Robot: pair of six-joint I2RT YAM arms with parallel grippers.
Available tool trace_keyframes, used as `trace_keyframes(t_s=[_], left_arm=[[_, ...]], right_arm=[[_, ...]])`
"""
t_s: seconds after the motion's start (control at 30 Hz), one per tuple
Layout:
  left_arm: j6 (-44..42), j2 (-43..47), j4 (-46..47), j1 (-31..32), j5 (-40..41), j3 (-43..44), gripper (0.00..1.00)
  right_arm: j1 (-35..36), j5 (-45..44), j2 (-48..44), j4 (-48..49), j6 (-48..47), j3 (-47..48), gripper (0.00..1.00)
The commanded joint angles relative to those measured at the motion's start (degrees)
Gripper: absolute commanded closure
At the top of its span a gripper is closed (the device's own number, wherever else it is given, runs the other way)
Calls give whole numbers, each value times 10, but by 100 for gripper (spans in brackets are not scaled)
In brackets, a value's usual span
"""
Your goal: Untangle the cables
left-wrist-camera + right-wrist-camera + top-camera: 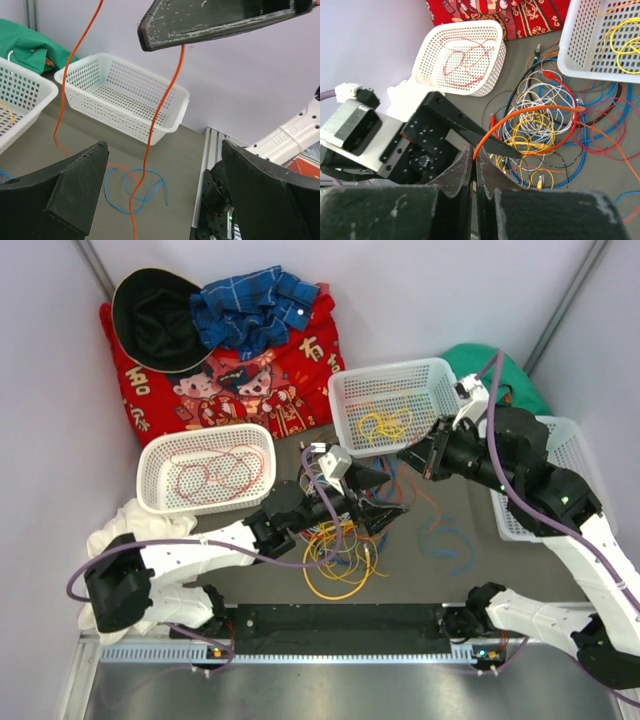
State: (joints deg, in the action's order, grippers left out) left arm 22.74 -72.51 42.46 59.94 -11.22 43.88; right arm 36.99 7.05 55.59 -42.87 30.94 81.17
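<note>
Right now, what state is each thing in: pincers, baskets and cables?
Left pincer: open.
Right pincer: shut on the orange cable.
Orange cable: lifted, far end in the pile.
Pile: tangled.
Left basket: holds a red cable.
Middle basket: holds yellow cables.
Right basket: empty.

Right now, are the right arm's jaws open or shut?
Shut: its fingers meet in the right wrist view, pinching the orange cable.

From above, the left arm (200,548) covers the middle of the cable heap (340,570); its crossings are too fine to tell. The orange cable (148,150) leaves the left wrist view's bottom edge, ends unseen
</note>
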Motion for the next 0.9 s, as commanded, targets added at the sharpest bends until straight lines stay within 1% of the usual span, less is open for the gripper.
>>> trace_keyframes(t_s=[0.0, 0.1, 0.2, 0.27, 0.33, 0.37, 0.4, 0.43, 0.47, 0.5, 0.53, 0.57, 0.7, 0.73, 0.77, 0.8, 0.83, 0.87], left_arm=[[-32, -26, 79, 2, 18, 44, 1], [-39, -41, 88, 2, 30, 57, 3], [-44, -48, 87, 2, 35, 72, 7], [-47, -54, 85, 2, 34, 84, 16], [-50, -59, 83, 2, 34, 93, 26], [-51, -61, 82, 2, 31, 102, 39], [-51, -63, 79, 2, 26, 106, 45], [-51, -68, 73, 2, 23, 110, 53], [-51, -69, 70, 2, 20, 117, 69], [-50, -71, 68, 3, 17, 121, 83], [-49, -74, 61, 2, 18, 124, 93], [-47, -76, 58, 2, 19, 127, 100], [-43, -76, 53, 3, 16, 132, 100], [-42, -74, 47, 2, 21, 133, 100], [-43, -71, 28, 2, 27, 139, 100], [-45, -58, 15, 2, 32, 141, 100], [-56, -51, -3, 3, 60, 145, 100], [-61, -41, -44, 3, 78, 153, 100]], right_arm=[[4, 13, -12, 9, 11, 17, 100], [4, 16, -18, 11, 14, 4, 100], [4, 17, -23, 16, 15, -7, 100], [4, 17, -26, 17, 14, -13, 100], [4, 16, -29, 17, 14, -19, 100], [4, 16, -29, 17, 13, -21, 100], [4, 15, -30, 18, 11, -25, 100], [4, 13, -34, 18, 12, -28, 100], [4, 12, -35, 18, 11, -28, 100], [4, 12, -36, 19, 11, -29, 100], [4, 11, -39, 18, 11, -30, 100], [4, 10, -40, 17, 10, -30, 100], [4, 5, -46, 12, 5, -29, 100], [4, 2, -48, 11, 4, -29, 94], [4, 3, -51, 11, 1, -27, 76], [4, -1, -54, 10, -4, -24, 53], [4, -6, -58, 9, -5, -22, 22], [4, -14, -61, 5, -7, -21, 12]])
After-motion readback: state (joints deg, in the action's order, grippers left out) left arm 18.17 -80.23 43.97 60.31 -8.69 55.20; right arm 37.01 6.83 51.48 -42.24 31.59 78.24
